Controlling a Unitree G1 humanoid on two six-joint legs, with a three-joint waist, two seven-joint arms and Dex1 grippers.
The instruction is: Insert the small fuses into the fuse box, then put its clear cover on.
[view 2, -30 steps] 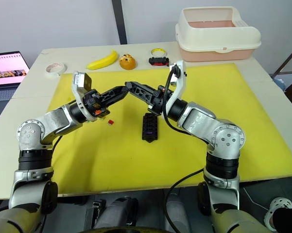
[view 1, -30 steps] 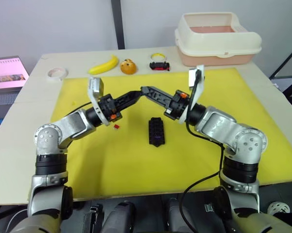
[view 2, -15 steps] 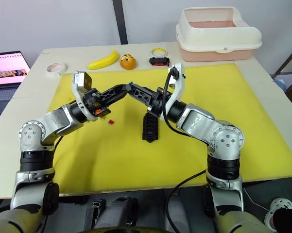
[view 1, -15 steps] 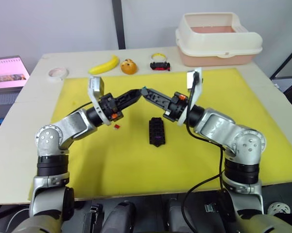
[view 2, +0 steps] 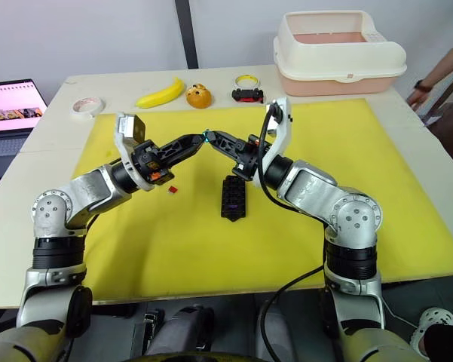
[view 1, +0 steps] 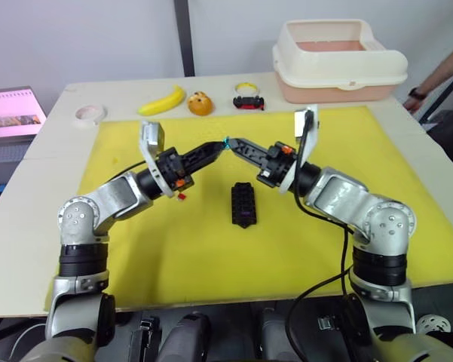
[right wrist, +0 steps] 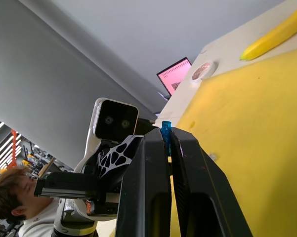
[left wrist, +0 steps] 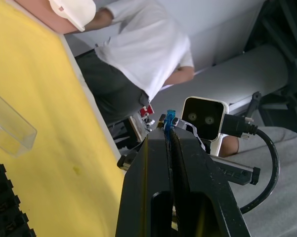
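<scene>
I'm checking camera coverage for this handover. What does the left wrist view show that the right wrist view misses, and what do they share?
The left wrist view has the clear cover lying on the yellow mat, a corner of the black fuse box, and a person in a white shirt beyond the table.

The right wrist view has the banana, the white tape roll and the laptop.

Both show a teal fuse pinched at closed fingertips, with the other hand meeting it: left hand, right hand.
</scene>
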